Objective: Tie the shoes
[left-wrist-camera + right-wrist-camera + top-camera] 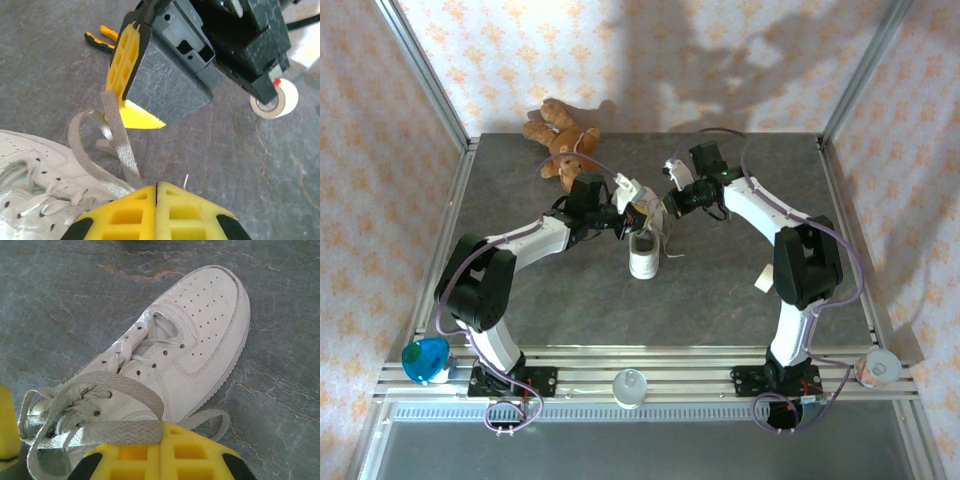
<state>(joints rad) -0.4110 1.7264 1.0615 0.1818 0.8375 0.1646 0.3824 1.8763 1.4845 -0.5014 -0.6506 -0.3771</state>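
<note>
Knot-pulling step, I judge: my left jaws and right jaws are both clamped on the laces [120, 145] over the sneaker [200, 330], mid-frame. Next calls for drawing them apart evenly.

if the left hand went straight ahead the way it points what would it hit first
Probably the right hand, close ahead along the lace; exact depth is unclear.

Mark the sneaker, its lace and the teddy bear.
sneaker [210, 315]: right wrist view, on the perforated toe.
lace [121, 145]: left wrist view, middle of the flat raised stretch.
teddy bear [568, 142]: top external view, on its torso.
</note>
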